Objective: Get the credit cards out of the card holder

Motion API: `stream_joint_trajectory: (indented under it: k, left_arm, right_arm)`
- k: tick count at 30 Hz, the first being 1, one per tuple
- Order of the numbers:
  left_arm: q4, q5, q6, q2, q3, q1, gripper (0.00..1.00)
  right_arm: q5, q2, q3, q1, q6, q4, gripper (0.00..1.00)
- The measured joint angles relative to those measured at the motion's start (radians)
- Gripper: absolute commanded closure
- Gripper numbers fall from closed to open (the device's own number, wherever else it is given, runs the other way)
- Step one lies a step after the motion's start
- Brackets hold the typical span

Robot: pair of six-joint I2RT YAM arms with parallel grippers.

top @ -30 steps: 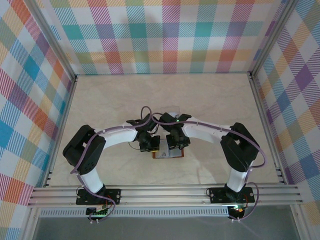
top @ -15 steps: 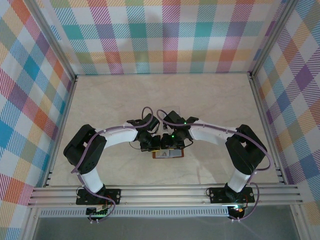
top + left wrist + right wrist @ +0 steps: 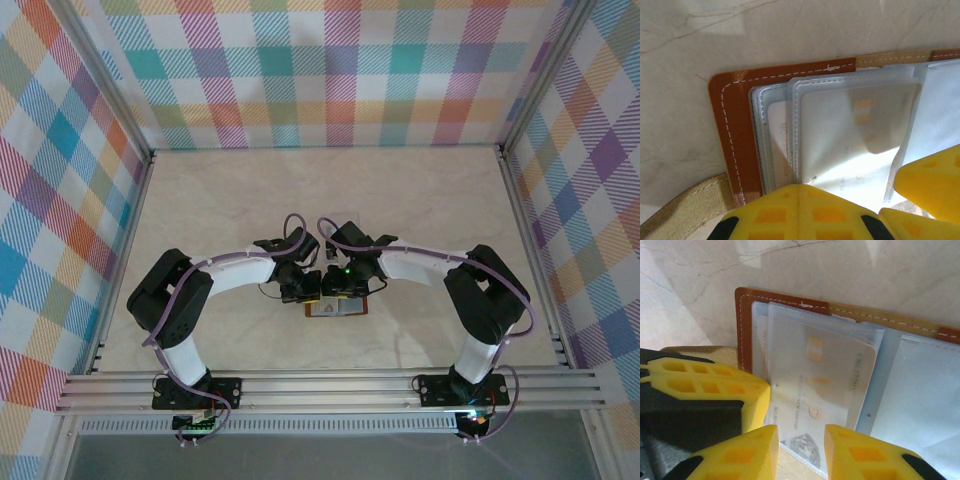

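Note:
The card holder [image 3: 345,310] lies open on the table between the two arms; its reddish-brown leather edge [image 3: 732,130] [image 3: 744,325] frames clear sleeves. A pale silvery card [image 3: 825,375] printed with gold letters sits in the top sleeve, and the edge of another pale card [image 3: 779,140] shows in the sleeve under it. My left gripper [image 3: 799,186] [image 3: 303,290] is shut, its tips resting on the sleeves' near edge. My right gripper [image 3: 801,440] [image 3: 336,290] stands open over the card's lower end, with nothing pinched. One of its fingers [image 3: 932,185] shows beside the left gripper.
A tan strap [image 3: 685,210] [image 3: 705,351] runs out from the holder's left side. The left gripper's yellow fingers [image 3: 710,385] crowd close against the right gripper. Pale marble tabletop [image 3: 250,200] stretches behind, bounded by metal rails and checked walls.
My right gripper has shifted a little left over the holder, closer to the left gripper, and its jaws have narrowed. The left arm has stayed still.

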Motion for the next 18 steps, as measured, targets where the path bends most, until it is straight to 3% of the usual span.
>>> stream_joint_trajectory:
  k: [18]
  left_arm:
    - [0.0, 0.0, 0.0, 0.0, 0.0, 0.0, 0.98]
  right_arm:
    - [0.044, 0.006, 0.0, 0.0, -0.014, -0.011, 0.69]
